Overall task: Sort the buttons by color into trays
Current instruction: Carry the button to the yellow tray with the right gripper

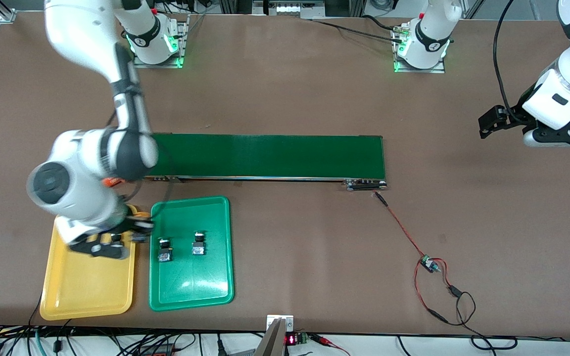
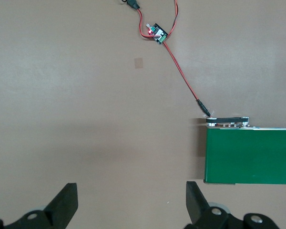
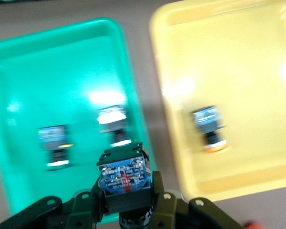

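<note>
The small push-button switch with a black-and-blue body [image 3: 123, 179] sits clamped between the right gripper's [image 3: 126, 202] two black fingers, its blue terminal end facing the wrist camera and its long axis running along the fingers, so its cap points down and away and its colour cannot be told. Only the right wrist view shows this clearly; in the front view, just right of the right arm's white wrist, is the small, blurred grip, which hangs over the inner edge of the shallow yellow plastic tray [image 1: 84, 289], next to the gap between the two trays. Past the fingertips the right wrist view also shows a switch with a yellow-orange cap [image 3: 209, 128] lying on its side in the yellow tray, a thing the front view hides under the arm. To one side of the fingers lies the shallow green plastic tray [image 1: 191, 296], holding two switches [image 1: 165, 249] [image 1: 198, 244], each on its side; their cap colour is too small to tell. The long dark-green conveyor belt [image 1: 265, 155] lies farther from the front camera than both trays. The left gripper [image 2: 131, 202] waits with its fingers wide apart and holding nothing, over bare brown table [image 1: 290, 89] at the left arm's end; its wrist view shows the belt's end, a red-and-black wire [image 2: 183, 76] and a small circuit board [image 2: 157, 33].
</note>
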Robot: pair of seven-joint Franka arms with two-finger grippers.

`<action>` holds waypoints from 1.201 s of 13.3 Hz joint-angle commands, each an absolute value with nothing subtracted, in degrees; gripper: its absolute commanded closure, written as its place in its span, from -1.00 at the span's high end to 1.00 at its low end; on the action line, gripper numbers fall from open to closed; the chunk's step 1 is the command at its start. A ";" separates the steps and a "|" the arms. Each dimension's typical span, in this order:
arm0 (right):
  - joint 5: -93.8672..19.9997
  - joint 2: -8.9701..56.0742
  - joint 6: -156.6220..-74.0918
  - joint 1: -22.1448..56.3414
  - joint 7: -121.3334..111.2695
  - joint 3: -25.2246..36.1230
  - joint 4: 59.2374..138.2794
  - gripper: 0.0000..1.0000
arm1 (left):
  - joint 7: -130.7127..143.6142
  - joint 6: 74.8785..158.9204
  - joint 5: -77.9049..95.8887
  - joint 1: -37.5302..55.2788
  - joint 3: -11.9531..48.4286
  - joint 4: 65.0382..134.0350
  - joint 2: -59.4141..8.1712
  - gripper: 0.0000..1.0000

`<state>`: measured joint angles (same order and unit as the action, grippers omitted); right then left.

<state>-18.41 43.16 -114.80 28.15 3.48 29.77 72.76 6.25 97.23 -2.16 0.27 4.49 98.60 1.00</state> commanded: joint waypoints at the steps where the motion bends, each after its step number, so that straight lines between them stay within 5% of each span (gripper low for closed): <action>1: -17.05 44.73 -115.05 23.40 -6.64 28.65 72.07 -1.00 | 6.50 96.06 -1.58 0.00 4.83 96.94 0.35 1.00; 11: -24.07 52.64 -125.05 7.84 -52.78 22.61 72.42 -1.00 | 6.50 95.98 -1.58 0.00 4.75 96.94 0.35 1.00; 15: -24.52 55.02 -129.45 7.21 -56.84 21.45 72.42 -1.00 | 6.42 95.80 -1.58 -0.09 4.75 96.94 0.35 1.00; 16: -24.87 55.19 -130.42 7.03 -58.34 20.58 72.42 -0.87 | 6.42 95.80 -1.58 -0.09 4.75 96.94 0.26 1.00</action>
<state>-23.69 55.07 -129.00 7.41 -54.87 22.01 73.12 6.25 97.15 -2.16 0.26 4.50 98.60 0.99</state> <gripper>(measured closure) 0.599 0.000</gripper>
